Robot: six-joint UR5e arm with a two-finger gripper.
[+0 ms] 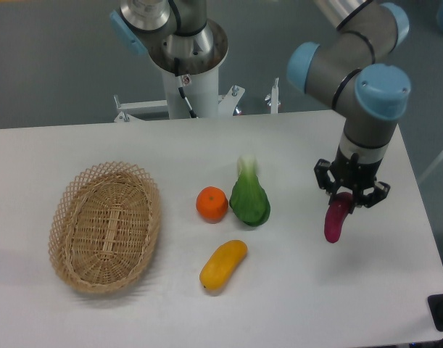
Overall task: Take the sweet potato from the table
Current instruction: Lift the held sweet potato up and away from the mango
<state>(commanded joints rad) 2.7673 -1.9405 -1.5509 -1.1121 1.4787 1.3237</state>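
The small, curved, smooth-skinned magenta-purple sweet potato (336,219) hangs nearly upright with its upper end clamped between the fingers of the black two-finger gripper (349,196), and its lower tip has left the large flat white table (294,297). The grasp itself is judged to be made: the jaws are closed to the width of the vegetable's top and nothing else is held. A clear lift away from the tabletop has already been achieved, though little shadow is seen beneath the tip to show a gap.

Well apart to the left lie a green leafy vegetable (249,199), a round orange fruit (212,204) just beside it, and a yellow-orange oblong fruit (223,265) nearer the front edge. Farther left an oval woven wicker basket (105,226) is seen, holding nothing visible.

The contact points of the fingers on the skin are too small to be made out, and the arm's upper links are cut off by the top of the frame.
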